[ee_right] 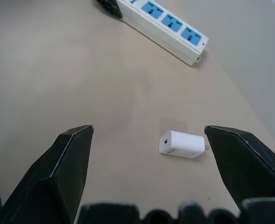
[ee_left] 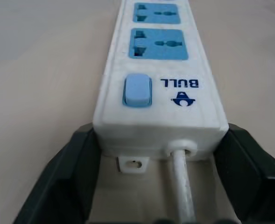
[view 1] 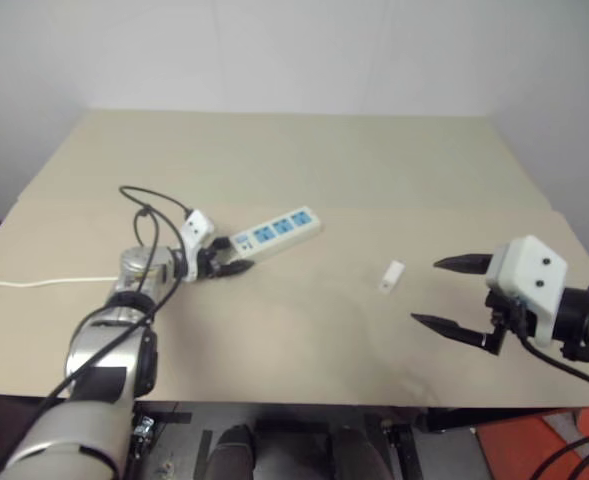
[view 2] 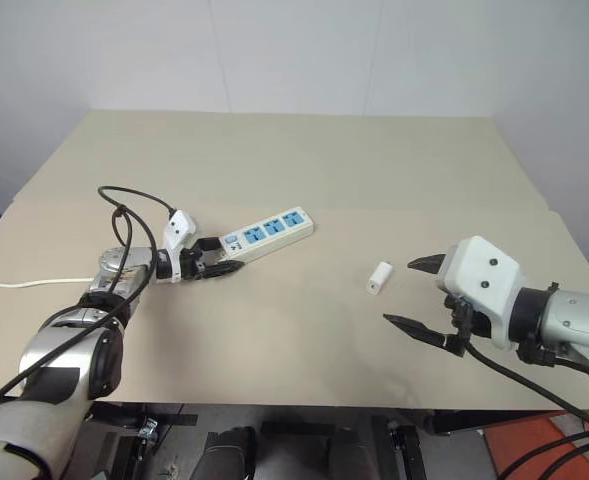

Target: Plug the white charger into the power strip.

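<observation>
White charger (view 2: pixel 378 277): a small boxy adapter with rounded edges, lying flat on the worktop (view 2: pixel 304 150) right of centre, apart from everything else, with one small end showing a port in the right wrist view. Its long axis runs from near-left to far-right. Well to its left lies the power strip (view 1: pixel 274 232), a long white bar with three blue socket faces in a row, a pale blue switch and a blue logo at its cord end. The strip's long axis also slants from near-left to far-right, its cord end toward the left, and a thin white cord (view 1: pixel 34 283) trails off to the left edge. The worktop is plain beige with a seam across its middle; pale bare walls stand behind it. The left hand (view 1: pixel 224 264) is closing on the strip's cord end, one finger on each side. The right hand (view 2: pixel 414 295) hovers near-right of the charger, its fingers spread wide, holding nothing.
</observation>
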Motion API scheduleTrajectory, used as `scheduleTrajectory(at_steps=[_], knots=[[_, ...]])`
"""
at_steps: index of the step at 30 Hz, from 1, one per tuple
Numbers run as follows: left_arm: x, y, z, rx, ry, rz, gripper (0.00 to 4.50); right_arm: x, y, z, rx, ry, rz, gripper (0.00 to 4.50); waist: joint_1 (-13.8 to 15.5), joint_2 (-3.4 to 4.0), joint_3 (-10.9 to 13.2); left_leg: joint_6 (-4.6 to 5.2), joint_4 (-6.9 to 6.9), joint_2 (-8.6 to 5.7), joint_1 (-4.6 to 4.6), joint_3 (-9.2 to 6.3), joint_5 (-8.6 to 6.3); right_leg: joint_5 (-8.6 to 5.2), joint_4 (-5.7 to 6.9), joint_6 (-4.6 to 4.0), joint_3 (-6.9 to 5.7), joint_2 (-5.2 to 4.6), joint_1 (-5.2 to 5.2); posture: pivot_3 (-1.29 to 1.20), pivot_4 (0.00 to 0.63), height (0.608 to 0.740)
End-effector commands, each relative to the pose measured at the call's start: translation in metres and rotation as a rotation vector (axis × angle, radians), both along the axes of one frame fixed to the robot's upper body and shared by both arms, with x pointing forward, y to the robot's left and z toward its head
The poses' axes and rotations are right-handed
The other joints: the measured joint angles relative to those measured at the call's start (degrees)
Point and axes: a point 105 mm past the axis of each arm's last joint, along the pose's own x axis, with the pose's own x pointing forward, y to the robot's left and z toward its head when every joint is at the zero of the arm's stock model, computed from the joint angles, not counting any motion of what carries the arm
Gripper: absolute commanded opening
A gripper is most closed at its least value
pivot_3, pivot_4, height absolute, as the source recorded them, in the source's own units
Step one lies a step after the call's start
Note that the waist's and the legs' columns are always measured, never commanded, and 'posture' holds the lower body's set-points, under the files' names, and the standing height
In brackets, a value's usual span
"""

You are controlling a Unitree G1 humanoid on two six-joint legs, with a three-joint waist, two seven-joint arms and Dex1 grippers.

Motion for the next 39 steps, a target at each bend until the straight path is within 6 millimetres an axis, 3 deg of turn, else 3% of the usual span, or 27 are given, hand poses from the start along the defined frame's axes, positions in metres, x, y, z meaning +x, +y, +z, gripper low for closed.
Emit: scheduleTrajectory(at_steps=[1,7,9,13,18,26,30,33,36,39], knots=[[0.002,-0.010,0.012,0.007,-0.019,-0.050,3.26,-0.005,0.016,-0.001,-0.008,-0.011,0.059,4.50,0.14,0.00,0.00,0.00,0.00,0.00,0.01,0.00,0.00,0.00,0.00,0.00,0.00,0.00,0.00,0.00,0.150,0.740],[-0.007,-0.009,0.007,0.090,-0.033,-0.136,3.26,-0.001,0.035,-0.016,-0.013,0.019,0.109,4.50,0.60,0.00,0.00,0.00,0.02,0.00,0.00,0.00,0.00,0.00,0.00,0.00,0.00,0.00,-0.01,0.00,0.150,0.740],[-0.012,-0.009,0.013,0.030,-0.044,-0.175,3.26,0.001,0.039,-0.016,-0.005,0.017,0.119,4.50,0.60,0.00,0.00,0.00,0.02,0.00,-0.01,0.00,0.00,0.00,-0.01,0.00,0.00,0.00,-0.01,0.00,0.150,0.740],[-0.027,-0.006,0.024,-0.029,-0.109,-0.252,3.26,0.003,0.039,-0.020,-0.015,0.030,0.125,4.50,0.67,0.00,0.00,0.00,0.02,0.01,-0.04,0.00,0.00,0.00,-0.02,0.00,-0.01,0.00,-0.04,0.00,0.150,0.740],[-0.054,-0.006,0.023,0.042,-0.080,-0.308,3.26,0.007,0.042,-0.023,-0.013,0.038,0.142,4.50,0.56,0.00,0.00,0.00,0.02,0.04,-0.01,-0.01,0.00,0.01,0.01,-0.01,0.00,0.00,-0.04,0.00,0.150,0.740],[-0.061,-0.010,0.020,0.079,-0.061,-0.271,3.26,0.014,0.046,-0.025,-0.007,0.032,0.155,4.50,0.90,0.00,0.00,-0.01,0.10,0.04,0.00,-0.03,0.01,0.01,0.04,-0.01,-0.01,0.00,-0.02,0.00,0.150,0.740],[-0.068,-0.010,0.022,0.053,-0.094,-0.336,4.48,0.013,0.044,-0.026,-0.004,0.032,0.145,4.50,0.88,0.00,0.00,-0.01,0.10,0.04,0.00,-0.03,0.01,0.01,0.04,-0.01,-0.01,0.01,-0.03,0.00,0.150,0.740],[-0.066,-0.011,0.026,0.033,-0.159,-0.337,4.48,0.012,0.044,-0.026,-0.004,0.032,0.138,4.50,0.83,0.00,0.00,-0.01,0.10,0.04,0.01,-0.02,0.01,0.01,0.04,-0.01,-0.01,0.01,-0.02,0.00,0.150,0.740],[-0.057,-0.014,0.049,-0.087,-0.331,-0.290,4.48,0.011,0.042,-0.026,-0.002,0.032,0.127,4.50,0.94,0.00,0.00,-0.01,0.11,0.04,0.02,-0.02,0.01,0.01,0.04,-0.01,-0.01,0.01,-0.02,0.00,0.150,0.740],[-0.059,-0.007,0.061,-0.156,-0.335,-0.338,4.48,0.010,0.041,-0.026,0.002,0.031,0.122,4.50,0.91,0.00,0.00,-0.01,0.12,0.04,-0.01,-0.03,0.01,0.01,0.04,-0.02,-0.02,0.01,-0.02,0.00,0.150,0.740]])
